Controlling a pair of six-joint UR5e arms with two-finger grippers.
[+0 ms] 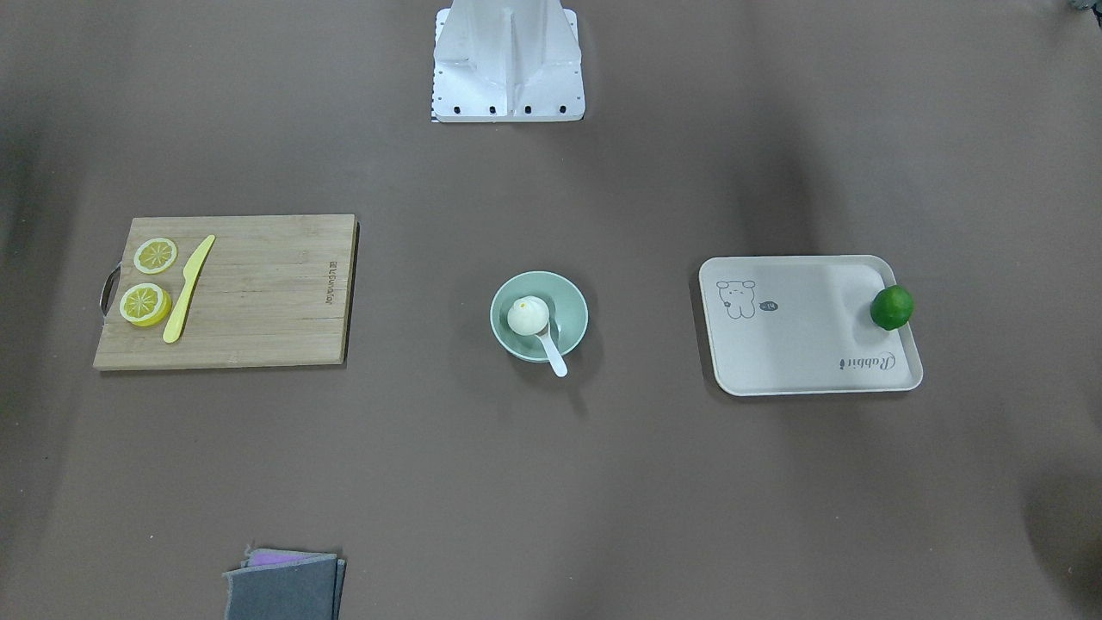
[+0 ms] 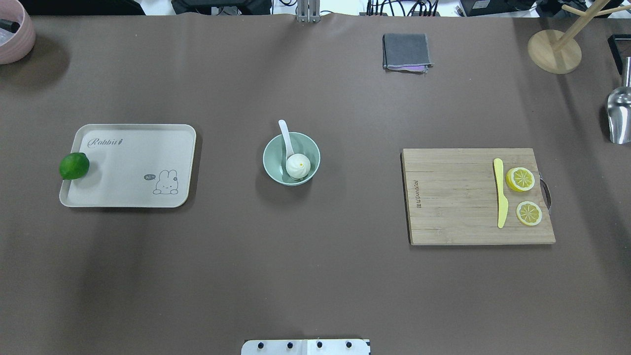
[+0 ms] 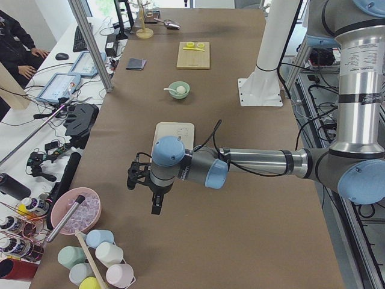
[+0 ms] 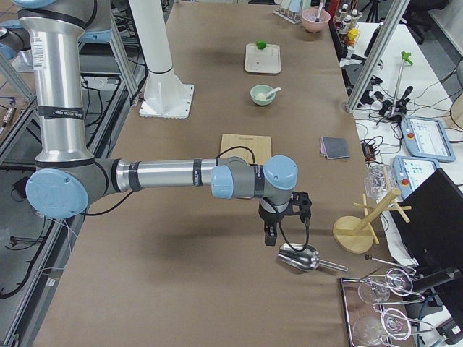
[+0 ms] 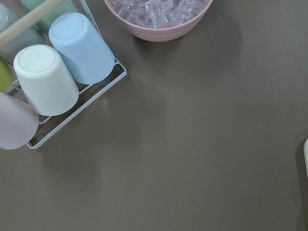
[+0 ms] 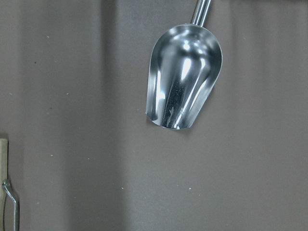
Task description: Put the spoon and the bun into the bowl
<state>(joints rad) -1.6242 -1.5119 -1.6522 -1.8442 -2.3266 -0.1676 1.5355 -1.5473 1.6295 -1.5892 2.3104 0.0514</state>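
The mint-green bowl (image 1: 570, 301) stands at the table's middle and also shows in the overhead view (image 2: 308, 146). The white bun (image 1: 526, 315) (image 2: 297, 165) lies inside it. The white spoon (image 1: 554, 355) (image 2: 284, 133) rests with its scoop in the bowl beside the bun and its handle over the rim. My left gripper (image 3: 154, 201) hangs far off at the table's left end, my right gripper (image 4: 269, 230) far off at the right end. Each shows only in a side view, so I cannot tell whether it is open or shut.
A white tray (image 1: 801, 344) has a green lime (image 1: 891, 307) on its edge. A wooden board (image 1: 258, 293) carries a yellow knife (image 1: 188, 288) and two lemon slices. A metal scoop (image 6: 185, 91) lies under the right wrist. Cups (image 5: 45, 79) and a pink ice bowl (image 5: 159, 17) lie under the left wrist.
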